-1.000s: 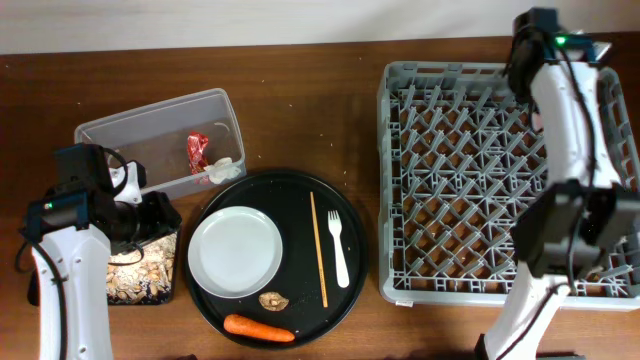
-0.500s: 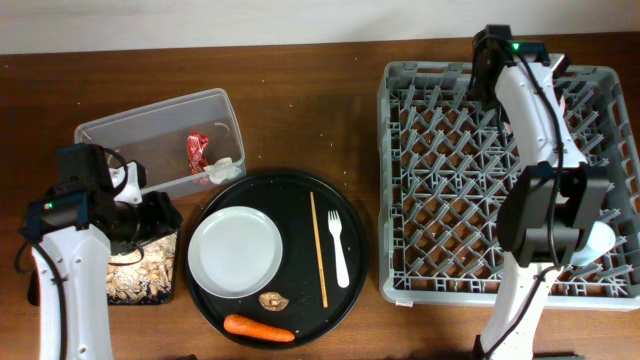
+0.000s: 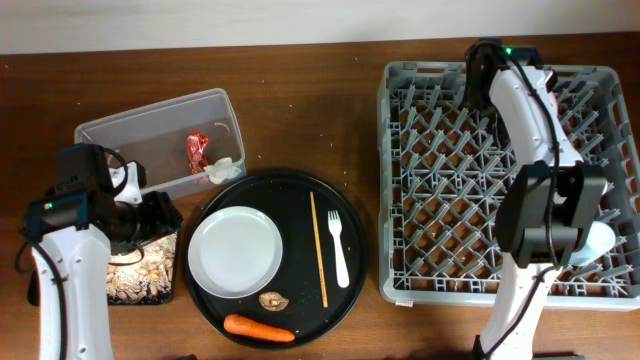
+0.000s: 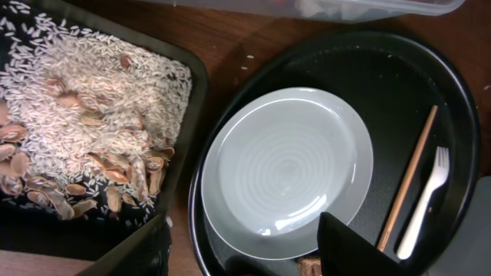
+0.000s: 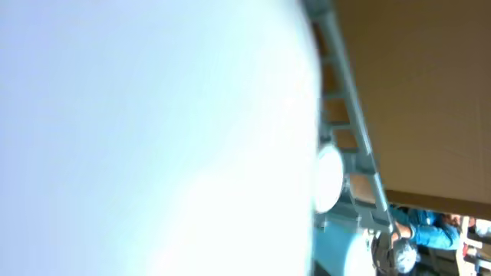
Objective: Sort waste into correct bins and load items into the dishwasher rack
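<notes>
My left gripper is open and empty, hovering over the gap between the black tray of beige crumbly food and the white plate. The wooden stick, white fork, brown lump and carrot lie beside the plate. The clear tub holds the red wrapper and white scrap. My right gripper is over the grey rack, slightly open and away from the light-blue cup, with a pale blur filling the right wrist view; its fingers are hidden.
The plate, stick, fork, lump and carrot all lie on a large round black tray between the bins and the rack. My right arm arches over the middle of the rack. Brown table surrounds everything.
My right arm's upper joint has swung left over the rack, and the gripper has shifted slightly left. The left arm has not moved.
</notes>
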Controlling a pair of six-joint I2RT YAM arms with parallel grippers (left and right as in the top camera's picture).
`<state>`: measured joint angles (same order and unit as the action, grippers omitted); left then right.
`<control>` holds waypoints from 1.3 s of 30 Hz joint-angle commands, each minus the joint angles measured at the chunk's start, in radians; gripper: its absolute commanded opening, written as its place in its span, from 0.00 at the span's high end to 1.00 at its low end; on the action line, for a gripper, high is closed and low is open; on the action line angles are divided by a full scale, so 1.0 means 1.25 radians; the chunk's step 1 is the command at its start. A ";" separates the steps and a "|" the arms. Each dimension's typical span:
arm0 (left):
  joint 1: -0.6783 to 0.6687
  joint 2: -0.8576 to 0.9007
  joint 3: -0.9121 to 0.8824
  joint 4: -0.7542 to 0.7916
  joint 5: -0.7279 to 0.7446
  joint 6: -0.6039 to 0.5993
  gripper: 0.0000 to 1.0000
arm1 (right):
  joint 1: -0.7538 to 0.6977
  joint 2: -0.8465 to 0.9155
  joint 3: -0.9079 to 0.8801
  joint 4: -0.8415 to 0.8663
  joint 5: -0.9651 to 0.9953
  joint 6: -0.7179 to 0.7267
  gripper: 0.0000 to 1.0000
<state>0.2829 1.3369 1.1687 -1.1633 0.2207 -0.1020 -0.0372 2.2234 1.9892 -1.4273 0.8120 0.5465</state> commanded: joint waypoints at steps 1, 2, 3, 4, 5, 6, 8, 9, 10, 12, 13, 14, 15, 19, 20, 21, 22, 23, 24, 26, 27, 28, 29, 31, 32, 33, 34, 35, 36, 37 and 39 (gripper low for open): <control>0.003 -0.006 -0.005 -0.002 0.023 -0.006 0.39 | -0.003 0.019 -0.027 -0.016 -0.033 -0.010 0.83; 0.003 -0.006 -0.005 -0.002 0.023 -0.005 0.39 | -0.008 0.018 -0.027 -0.014 -0.002 -0.010 0.86; 0.003 -0.006 -0.005 -0.004 0.023 -0.005 0.39 | -0.013 0.017 -0.026 -0.013 0.019 -0.010 0.91; 0.003 -0.006 -0.005 -0.004 0.023 -0.005 0.39 | -0.017 0.017 -0.026 -0.013 0.030 -0.010 0.96; 0.003 -0.006 -0.005 -0.004 0.023 -0.005 0.39 | -0.022 0.016 -0.026 -0.013 0.030 -0.010 0.96; 0.003 -0.006 -0.005 -0.004 0.023 -0.005 0.39 | -0.028 0.016 -0.026 -0.014 0.024 -0.004 0.96; 0.003 -0.006 -0.005 -0.003 0.023 -0.005 0.39 | -0.034 0.016 -0.026 -0.016 0.021 -0.004 0.96; 0.003 -0.006 -0.005 -0.004 0.023 -0.005 0.39 | -0.034 0.016 -0.026 -0.016 0.021 -0.003 0.96; 0.003 -0.006 -0.005 -0.004 0.023 -0.005 0.39 | -0.034 0.014 -0.026 -0.016 0.022 0.009 0.96; 0.003 -0.006 -0.005 -0.004 0.023 -0.005 0.39 | -0.034 0.006 -0.023 -0.016 0.021 0.013 0.96; 0.003 -0.006 -0.005 -0.004 0.023 -0.005 0.39 | -0.034 -0.002 -0.020 -0.019 0.021 0.014 0.96; 0.003 -0.006 -0.005 -0.004 0.023 -0.005 0.39 | -0.034 -0.009 -0.015 -0.020 0.018 0.013 0.95; 0.003 -0.006 -0.005 -0.004 0.023 -0.005 0.39 | -0.034 -0.020 -0.010 -0.020 0.007 0.013 0.93; 0.003 -0.006 -0.005 -0.004 0.023 -0.005 0.39 | -0.034 -0.070 0.002 -0.019 -0.019 0.010 0.89; 0.003 -0.006 -0.005 -0.003 0.023 -0.005 0.39 | -0.034 -0.081 0.006 -0.019 -0.025 0.007 0.89; 0.003 -0.006 -0.005 -0.003 0.023 -0.005 0.39 | -0.034 -0.096 0.010 -0.018 -0.034 0.006 0.89; 0.003 -0.006 -0.005 -0.003 0.023 -0.005 0.39 | -0.034 -0.107 0.014 -0.018 -0.034 0.006 0.89; 0.003 -0.006 -0.005 -0.004 0.023 -0.005 0.39 | -0.034 -0.117 0.018 -0.018 -0.034 0.006 0.89; 0.003 -0.006 -0.005 -0.004 0.023 -0.005 0.39 | -0.034 -0.128 0.024 -0.016 -0.034 0.006 0.89; 0.003 -0.006 -0.005 -0.004 0.023 -0.005 0.39 | -0.034 -0.141 0.035 0.006 -0.049 -0.033 0.87; 0.003 -0.006 -0.005 -0.003 0.023 -0.005 0.39 | -0.034 -0.143 0.036 0.030 -0.081 -0.088 0.84; 0.003 -0.006 -0.005 -0.003 0.023 -0.005 0.39 | -0.034 -0.144 0.036 0.058 -0.133 -0.154 0.81; 0.003 -0.006 -0.005 -0.004 0.023 -0.005 0.39 | -0.034 -0.143 0.036 0.073 -0.171 -0.198 0.74; 0.003 -0.006 -0.005 -0.004 0.023 -0.005 0.39 | -0.034 -0.138 0.035 0.110 -0.266 -0.306 0.61; 0.003 -0.006 -0.005 -0.004 0.024 -0.005 0.39 | -0.034 -0.136 0.035 0.119 -0.270 -0.305 0.53; 0.003 -0.006 -0.005 -0.006 0.023 -0.005 0.39 | -0.034 -0.136 0.035 0.124 -0.270 -0.305 0.52; 0.003 -0.006 -0.005 -0.007 0.023 -0.005 0.39 | -0.034 -0.136 0.035 0.129 -0.270 -0.305 0.52; 0.003 -0.006 -0.005 -0.007 0.023 -0.005 0.39 | -0.034 -0.136 0.035 0.132 -0.270 -0.305 0.52; 0.003 -0.006 -0.005 -0.007 0.023 -0.005 0.39 | -0.034 -0.136 0.035 0.136 -0.273 -0.305 0.51; 0.003 -0.006 -0.005 -0.007 0.023 -0.005 0.39 | -0.034 -0.136 0.035 0.139 -0.278 -0.305 0.49; 0.003 -0.006 -0.005 -0.007 0.023 -0.005 0.39 | -0.034 -0.136 0.035 0.154 -0.301 -0.309 0.42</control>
<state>0.2829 1.3369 1.1687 -1.1675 0.2352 -0.1024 -0.0753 2.0602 2.0243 -1.2526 0.4908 0.1905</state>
